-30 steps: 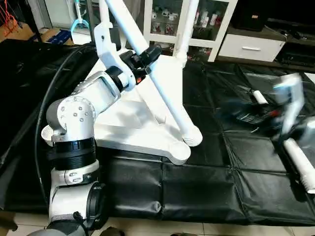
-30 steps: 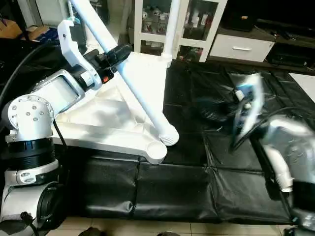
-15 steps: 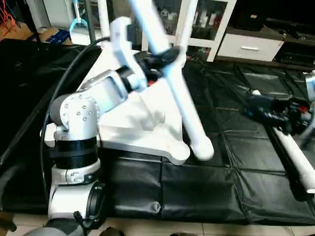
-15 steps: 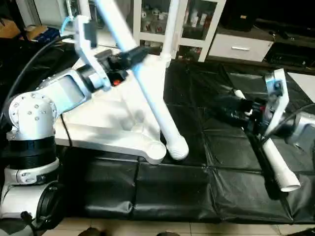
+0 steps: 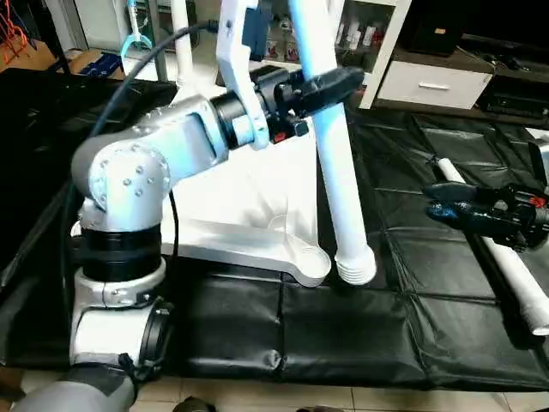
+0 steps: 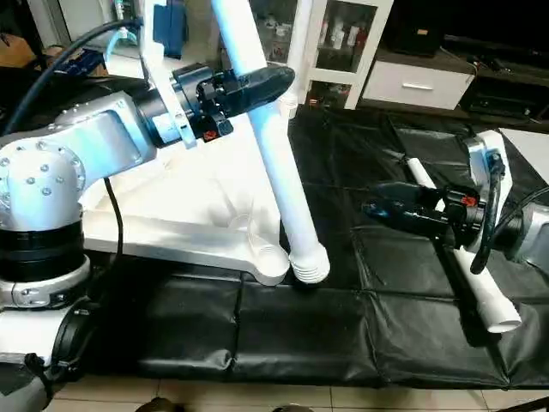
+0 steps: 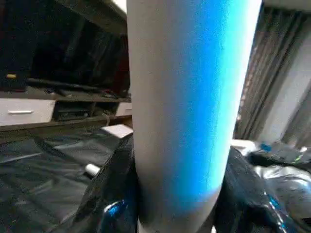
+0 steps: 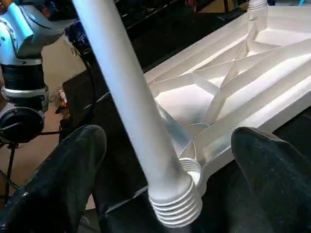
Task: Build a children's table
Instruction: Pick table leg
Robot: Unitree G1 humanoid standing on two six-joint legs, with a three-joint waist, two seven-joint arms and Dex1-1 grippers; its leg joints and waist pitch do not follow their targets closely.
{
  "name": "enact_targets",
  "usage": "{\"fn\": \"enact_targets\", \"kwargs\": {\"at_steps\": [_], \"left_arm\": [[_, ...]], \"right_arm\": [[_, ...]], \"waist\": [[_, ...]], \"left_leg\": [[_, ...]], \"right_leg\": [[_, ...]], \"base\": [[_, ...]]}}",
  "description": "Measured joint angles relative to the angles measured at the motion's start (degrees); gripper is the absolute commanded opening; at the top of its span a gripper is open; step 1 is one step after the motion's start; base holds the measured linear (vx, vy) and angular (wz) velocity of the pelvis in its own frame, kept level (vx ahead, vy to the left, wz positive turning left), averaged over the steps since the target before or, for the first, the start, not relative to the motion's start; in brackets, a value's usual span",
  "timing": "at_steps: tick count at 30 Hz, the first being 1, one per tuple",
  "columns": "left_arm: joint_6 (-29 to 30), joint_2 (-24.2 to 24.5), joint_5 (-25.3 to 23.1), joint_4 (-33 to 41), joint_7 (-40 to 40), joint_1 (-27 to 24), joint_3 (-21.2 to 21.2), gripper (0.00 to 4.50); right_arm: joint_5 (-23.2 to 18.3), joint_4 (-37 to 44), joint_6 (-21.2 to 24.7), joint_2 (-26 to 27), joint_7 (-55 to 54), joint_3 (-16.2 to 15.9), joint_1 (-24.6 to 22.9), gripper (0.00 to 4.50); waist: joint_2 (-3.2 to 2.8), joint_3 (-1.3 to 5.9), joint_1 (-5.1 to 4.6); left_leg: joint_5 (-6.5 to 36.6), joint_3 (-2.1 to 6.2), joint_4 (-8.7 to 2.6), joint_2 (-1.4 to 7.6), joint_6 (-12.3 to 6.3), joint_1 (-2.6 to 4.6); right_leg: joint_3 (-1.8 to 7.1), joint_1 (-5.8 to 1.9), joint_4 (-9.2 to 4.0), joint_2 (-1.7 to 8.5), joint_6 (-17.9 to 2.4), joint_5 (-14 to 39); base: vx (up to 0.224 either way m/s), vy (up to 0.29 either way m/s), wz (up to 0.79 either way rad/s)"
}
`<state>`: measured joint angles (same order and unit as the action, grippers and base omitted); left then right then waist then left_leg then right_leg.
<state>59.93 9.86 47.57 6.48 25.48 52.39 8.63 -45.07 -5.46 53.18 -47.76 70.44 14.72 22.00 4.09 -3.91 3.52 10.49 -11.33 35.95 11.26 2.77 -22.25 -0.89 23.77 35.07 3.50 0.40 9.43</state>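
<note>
The children's table's white tabletop lies upside down on the black cover, ribs up. My left gripper is shut on a white leg, its black fingers hugging the tube. That leg stands steeply, and its threaded end hangs in the air just beside the near right corner socket. To the right, my right gripper points at that end, open, with nothing between its fingers. Another leg lies on the cover under my right arm. Legs stand in the far sockets.
The black cover ends at a front edge near me, with floor below. A black cable loops behind my left arm. A glass-door cabinet and a white drawer unit stand beyond the work surface.
My left gripper has swung the leg from a low slant to nearly upright, and its threaded end still hangs beside the corner socket. My right arm has steadied, pointing left toward the leg.
</note>
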Motion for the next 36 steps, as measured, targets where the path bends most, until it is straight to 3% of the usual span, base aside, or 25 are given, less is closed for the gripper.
{"fn": "enact_targets", "kwargs": {"at_steps": [7,10,14,16,22,29,36], "left_arm": [[0.48,1.51,1.88,0.06,3.94,0.02,-0.40,1.61],[1.15,3.03,2.29,1.23,7.69,0.02,-2.75,1.61],[1.12,3.91,2.05,1.36,10.08,0.02,-5.76,1.61],[0.84,4.39,1.03,1.35,10.86,0.01,-7.38,1.61],[-0.25,5.93,-0.30,1.25,13.08,0.02,-9.32,1.61],[-1.36,6.92,-0.68,1.17,15.66,0.25,-10.17,1.61],[-1.61,6.86,-0.67,1.00,16.35,0.55,-10.19,1.61]], "right_arm": [[-0.32,1.61,0.37,0.03,0.18,-0.50,-0.19,4.50],[-0.59,5.29,0.77,0.51,0.81,-3.23,-0.23,4.50],[1.07,9.16,-1.04,2.95,0.71,-9.14,-0.19,4.50],[2.55,10.11,-2.49,4.58,0.62,-11.83,0.63,4.50],[6.39,10.14,-6.32,5.27,-0.06,-14.92,2.45,4.50],[12.77,10.06,-12.82,5.44,0.49,-22.07,0.51,4.50],[15.02,9.98,-18.55,7.63,0.65,-23.06,-0.66,4.50]], "waist": [[0.00,0.00,0.02],[0.00,0.00,-0.01],[-0.01,0.00,-0.12],[0.00,0.00,-0.16],[0.01,0.01,-0.10],[0.01,0.01,-0.02],[0.01,0.01,-0.21]], "left_leg": [[0.00,0.01,-0.01,0.00,0.00,0.00],[0.00,0.02,-0.01,0.03,0.00,0.01],[-0.01,0.01,0.00,0.05,0.02,0.03],[-0.01,0.01,0.02,0.05,0.02,0.04],[-0.01,0.01,0.06,0.04,0.02,0.02],[0.00,0.02,0.04,0.05,0.02,0.01],[0.00,0.01,0.05,0.05,0.02,0.03]], "right_leg": [[-0.01,0.01,0.04,0.00,-0.02,-0.01],[-0.02,0.01,0.07,-0.01,-0.02,-0.01],[-0.01,0.02,0.11,-0.02,0.00,0.00],[-0.01,0.02,0.12,-0.02,0.01,0.00],[0.01,-0.02,0.10,-0.01,0.01,0.00],[0.00,-0.01,0.15,-0.01,-0.19,-0.11],[0.01,0.01,0.18,-0.02,-0.23,-0.14]], "base": [[0.000,0.000,0.00],[0.000,0.000,0.00],[0.000,0.000,0.00],[0.000,0.000,0.00],[0.000,0.000,0.00],[0.000,0.000,0.00],[0.000,0.000,0.00]]}}
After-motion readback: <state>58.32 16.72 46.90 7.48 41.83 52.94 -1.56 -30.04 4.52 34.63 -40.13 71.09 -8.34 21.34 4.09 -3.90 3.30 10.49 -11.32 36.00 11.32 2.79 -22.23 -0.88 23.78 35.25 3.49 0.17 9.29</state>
